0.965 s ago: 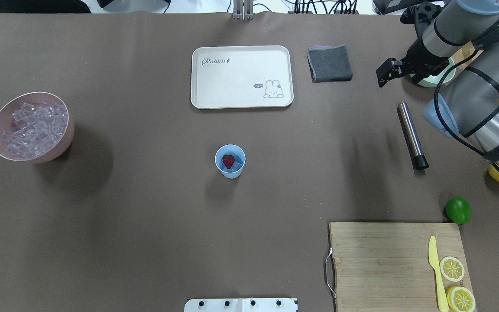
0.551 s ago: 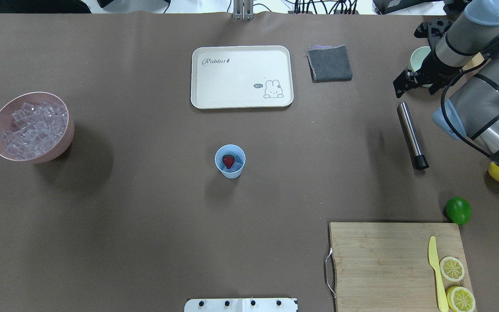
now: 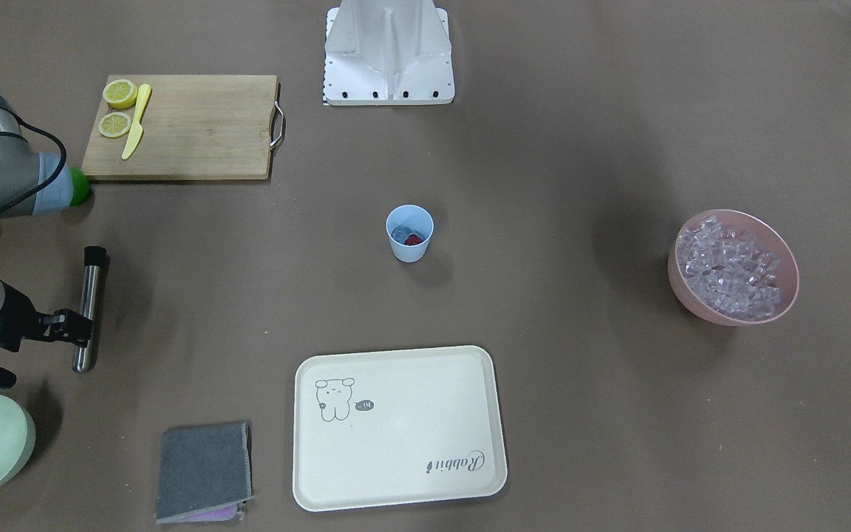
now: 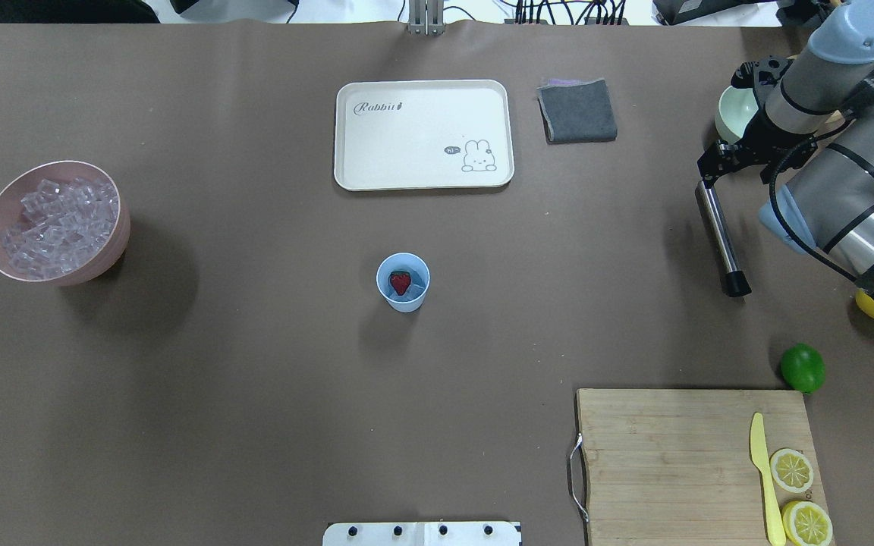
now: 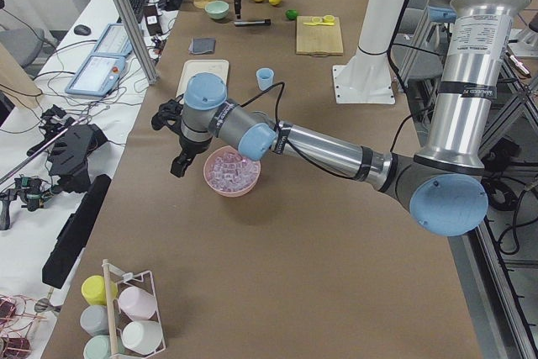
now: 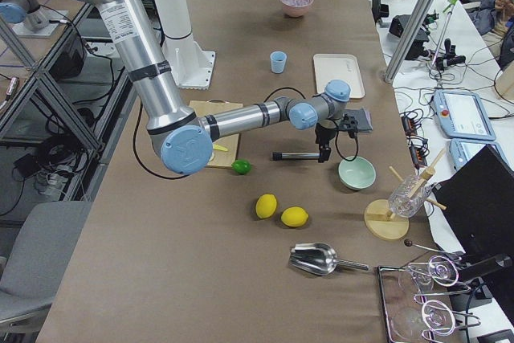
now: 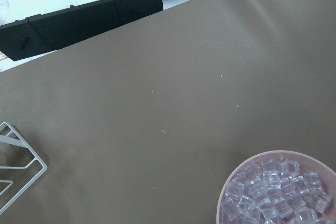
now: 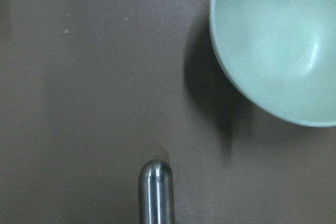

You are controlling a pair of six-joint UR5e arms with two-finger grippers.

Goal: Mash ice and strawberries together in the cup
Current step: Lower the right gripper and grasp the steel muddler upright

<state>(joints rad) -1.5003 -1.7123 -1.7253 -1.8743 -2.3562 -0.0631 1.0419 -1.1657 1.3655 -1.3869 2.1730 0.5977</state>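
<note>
The pale blue cup (image 4: 391,295) stands mid-table with the red strawberry (image 4: 400,282) inside; the front view shows the cup (image 3: 409,250), the strawberry (image 3: 414,239) and a few ice cubes (image 3: 400,235) in it. A heap of ice (image 4: 58,224) fills the pink bowl (image 4: 113,254) at the left. My right gripper (image 4: 712,168) hangs open and empty over the far end of a steel rod with a black tip (image 4: 719,235); that end shows in the right wrist view (image 8: 155,192). My left gripper (image 5: 179,163) shows only in the left side view, beside the pink bowl (image 5: 233,171); I cannot tell whether it is open or closed.
A cream tray (image 4: 422,135) and a grey cloth (image 4: 577,110) lie at the far side. A mint-green bowl (image 4: 733,112) stands just beyond my right gripper. A cutting board (image 4: 680,455) with a yellow knife and lemon halves, a lime (image 4: 802,368) and a lemon (image 4: 873,307) sit near right.
My right gripper has moved rightward and back toward me, from left of the mint-green bowl to over the rod's far end. Cup, strawberry and ice have not moved.
</note>
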